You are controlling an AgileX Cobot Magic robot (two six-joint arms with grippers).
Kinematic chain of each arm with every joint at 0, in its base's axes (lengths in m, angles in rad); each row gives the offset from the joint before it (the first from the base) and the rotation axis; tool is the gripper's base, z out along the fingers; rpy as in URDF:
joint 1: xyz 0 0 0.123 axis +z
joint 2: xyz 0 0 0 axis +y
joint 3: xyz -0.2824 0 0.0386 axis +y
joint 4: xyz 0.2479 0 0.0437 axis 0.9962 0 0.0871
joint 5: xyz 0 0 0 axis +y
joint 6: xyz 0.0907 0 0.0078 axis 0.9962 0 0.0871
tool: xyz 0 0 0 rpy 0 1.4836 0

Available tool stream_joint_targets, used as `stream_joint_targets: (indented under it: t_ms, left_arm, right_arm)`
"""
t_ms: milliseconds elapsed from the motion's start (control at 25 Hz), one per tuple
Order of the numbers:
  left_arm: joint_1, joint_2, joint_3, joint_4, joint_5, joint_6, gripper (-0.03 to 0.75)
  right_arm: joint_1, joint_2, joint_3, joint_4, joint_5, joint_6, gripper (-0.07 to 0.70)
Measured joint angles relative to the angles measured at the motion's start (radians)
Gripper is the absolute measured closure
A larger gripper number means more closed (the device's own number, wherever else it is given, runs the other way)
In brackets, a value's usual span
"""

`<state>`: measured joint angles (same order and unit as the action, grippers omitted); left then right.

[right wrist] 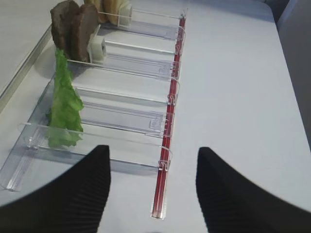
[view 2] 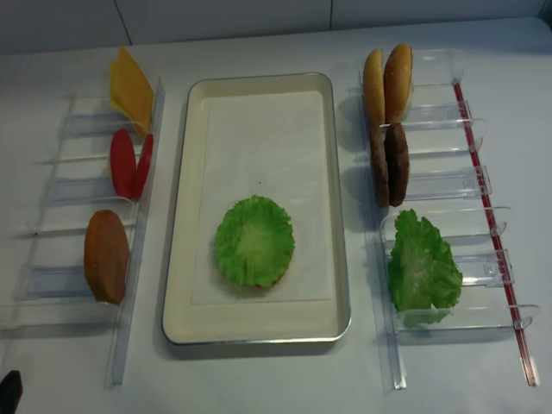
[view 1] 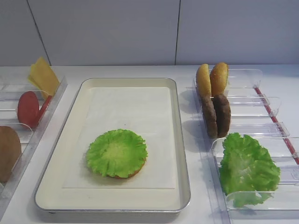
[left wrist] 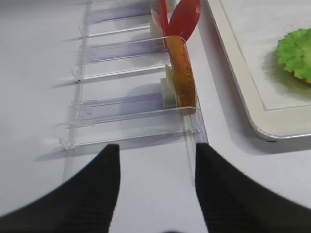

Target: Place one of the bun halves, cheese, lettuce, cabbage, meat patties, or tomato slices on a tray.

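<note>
Exterior high: the tray point(view 1: 182, 154) sits mid-table. On its liner, toward 6 o'clock, a lettuce leaf point(view 1: 117, 152) lies flat over a bun half point(view 1: 133, 173) whose edge peeks out at the leaf's 5 o'clock. At 9 o'clock of the tray, clear bins hold cheese point(view 1: 43, 76), tomato slices point(view 1: 29, 108) and another bun point(view 1: 8, 151), all on edge. At 3 o'clock, two buns point(view 1: 211, 78) stand upright, two patties point(view 1: 216, 114) just in front of them, and a thick leaf bunch point(view 1: 246, 168) lies nearest the camera. No gripper shows.

Right wrist: the right gripper point(right wrist: 153, 194) hangs above bare table and the near end of the bins point(right wrist: 141, 124), fingers point(right wrist: 80, 194) spread apart, nothing between them. The leaf bunch point(right wrist: 64, 104) is at 10 o'clock, the patties point(right wrist: 73, 29) beyond it at 11.

Left wrist: the left gripper point(left wrist: 155, 194) has its fingers point(left wrist: 77, 194) parted and empty over the table. A bun point(left wrist: 182, 75) stands on edge at 12 o'clock, tomato point(left wrist: 182, 19) behind it; the tray corner point(left wrist: 265, 128) and leaf point(left wrist: 297, 53) lie at 2 o'clock.

Realsense: the leaf point(view 2: 254, 241) rests in the tray's point(view 2: 341, 216) near half, covering the bun. A dark fingertip shows at the bottom left corner.
</note>
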<state>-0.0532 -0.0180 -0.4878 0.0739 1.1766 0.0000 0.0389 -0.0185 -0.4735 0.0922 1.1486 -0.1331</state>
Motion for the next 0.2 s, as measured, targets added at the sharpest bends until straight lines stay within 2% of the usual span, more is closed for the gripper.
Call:
stream_joint_targets:
  t_ms: [200]
  left_arm:
    - [0.000, 0.000, 0.000, 0.000, 0.000, 0.000, 0.367]
  right_arm:
    - [0.000, 0.000, 0.000, 0.000, 0.000, 0.000, 0.213]
